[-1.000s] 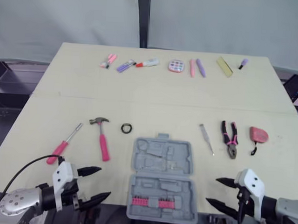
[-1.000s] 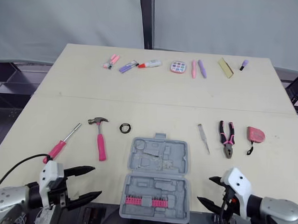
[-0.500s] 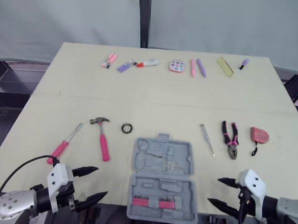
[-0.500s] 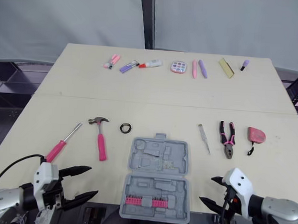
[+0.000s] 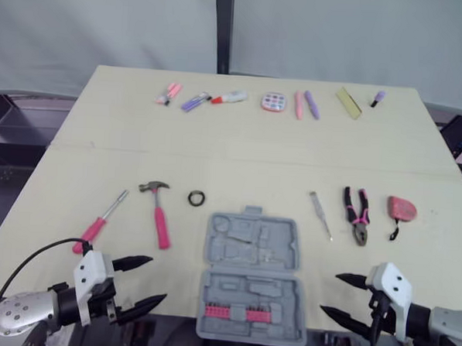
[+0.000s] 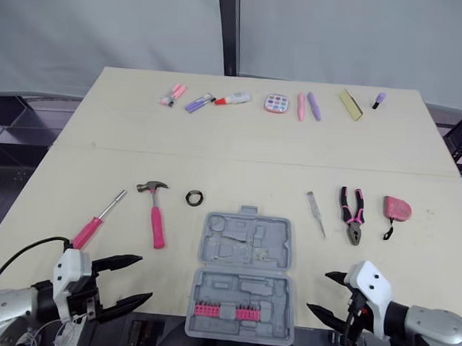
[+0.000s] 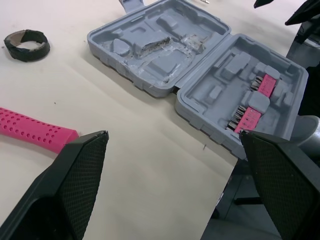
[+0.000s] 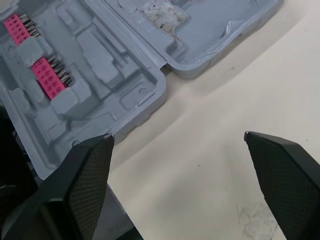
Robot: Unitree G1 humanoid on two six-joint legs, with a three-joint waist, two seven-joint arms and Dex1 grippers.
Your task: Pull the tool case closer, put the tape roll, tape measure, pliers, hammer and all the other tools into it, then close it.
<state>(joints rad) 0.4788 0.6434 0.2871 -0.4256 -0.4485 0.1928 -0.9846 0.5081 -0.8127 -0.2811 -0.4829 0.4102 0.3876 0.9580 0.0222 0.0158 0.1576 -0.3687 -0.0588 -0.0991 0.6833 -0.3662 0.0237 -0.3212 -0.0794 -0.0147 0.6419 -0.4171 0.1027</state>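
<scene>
Tool case point(image 5: 252, 276) lies open at the near edge of the bench point(image 5: 240, 146), unmoved since a second ago, between the spread left gripper point(image 5: 157, 278) and spread right gripper point(image 5: 328, 293), touching neither; left wrist view: hammer point(image 7: 35, 131) and tape roll point(image 7: 26, 43) lie beside it; right wrist view: pink bits point(image 8: 50, 76) sit in its edge-side half.

The hammer point(image 7: 35, 131) is cut off at its handle in the left wrist view, the tool case point(image 8: 100, 65) in the right wrist view; the far-row small items point(image 5: 273, 102) cannot be identified.
</scene>
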